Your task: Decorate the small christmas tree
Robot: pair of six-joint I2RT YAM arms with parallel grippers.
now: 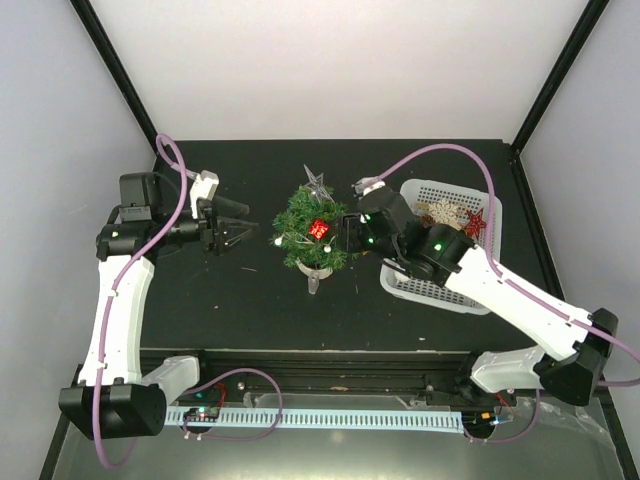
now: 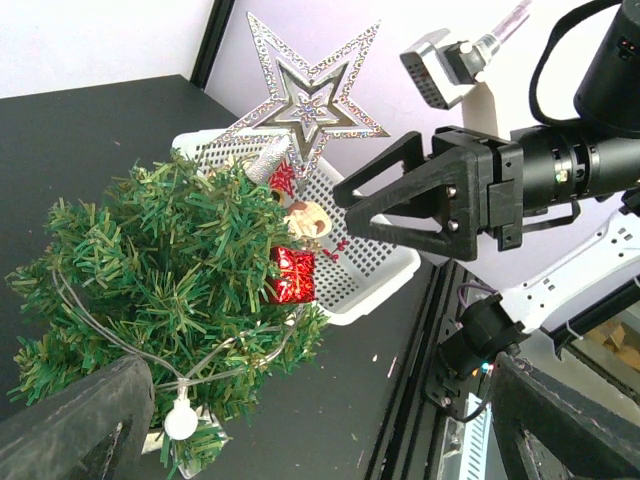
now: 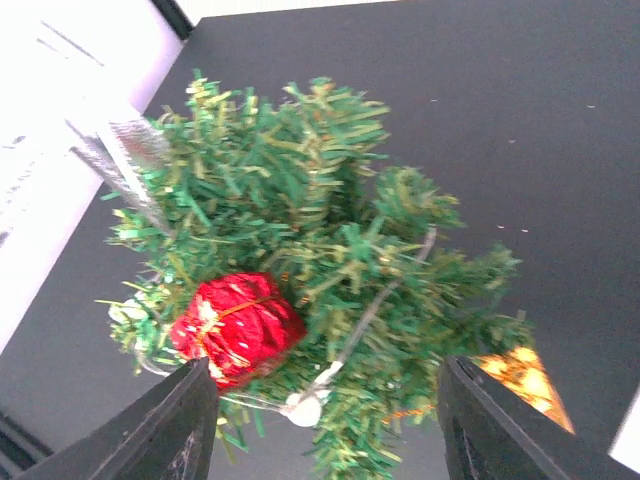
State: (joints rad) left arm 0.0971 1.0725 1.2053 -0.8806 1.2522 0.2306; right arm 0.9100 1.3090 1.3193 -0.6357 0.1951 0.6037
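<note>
On the worktop, centrally, stands the small christmas tree, a red gift box lodged in its branches. Right tool, jaws parted and empty, flanks it (placing looks done); left tool gapes empty nearby. Next: retreat without snagging, then visit the white basket.

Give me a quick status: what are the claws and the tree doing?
Left gripper open, empty, beside tree. Right gripper open, facing red gift on tree. Tree standing, star on top. Nothing blocking.
</note>
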